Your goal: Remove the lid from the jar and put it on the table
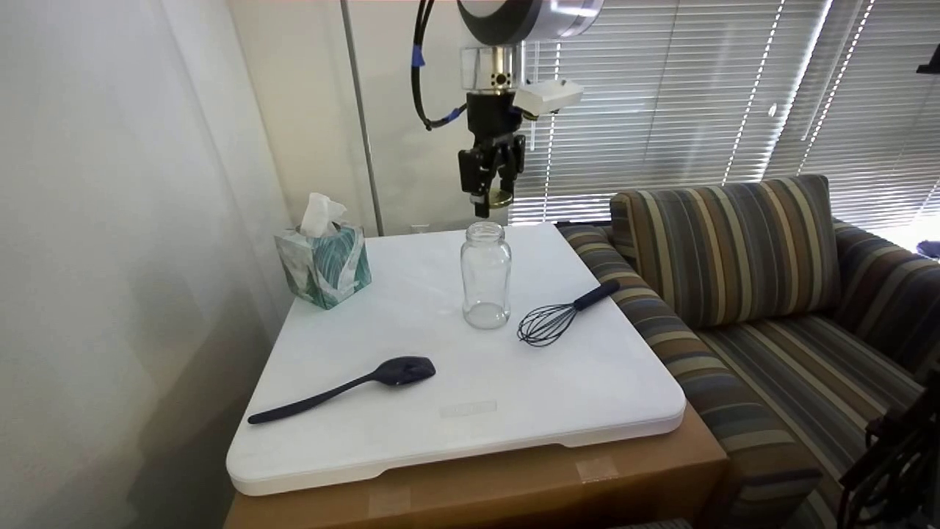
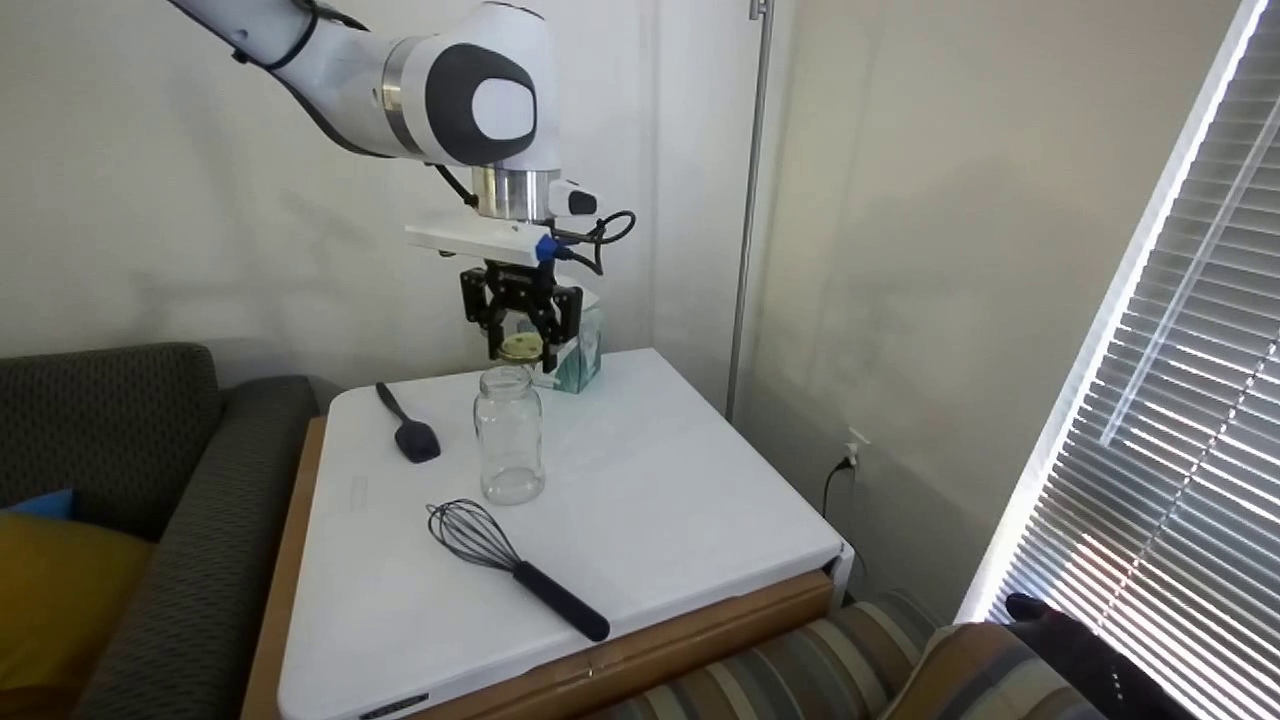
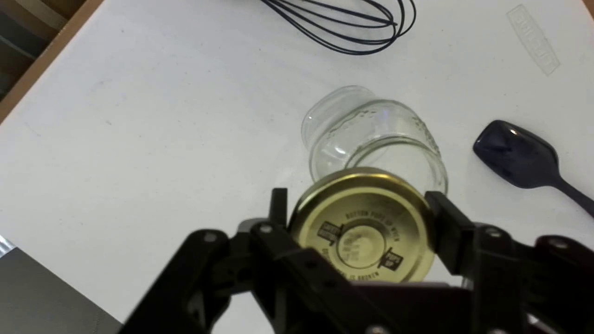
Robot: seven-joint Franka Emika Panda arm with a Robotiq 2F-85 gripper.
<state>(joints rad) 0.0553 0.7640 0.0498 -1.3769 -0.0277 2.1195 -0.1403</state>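
Observation:
The clear glass jar point(image 1: 486, 275) stands upright and open on the white table point(image 1: 565, 389); it also shows in an exterior view point(image 2: 510, 435) and in the wrist view point(image 3: 376, 132). My gripper point(image 2: 523, 352) is shut on the pale gold-green lid point(image 2: 520, 347), one finger on each side of its rim. In the wrist view the lid point(image 3: 364, 232) lies between the fingers, its top facing the camera and its lower part hidden by the gripper. The lid is held apart from the jar, a little above the height of its mouth and slightly behind it in both exterior views.
A black whisk point(image 1: 562, 312) lies beside the jar. A dark spatula point(image 1: 400, 371) lies on the table's other side. A teal tissue box point(image 1: 327, 264) stands near the wall. A striped sofa point(image 1: 723, 257) adjoins one table edge.

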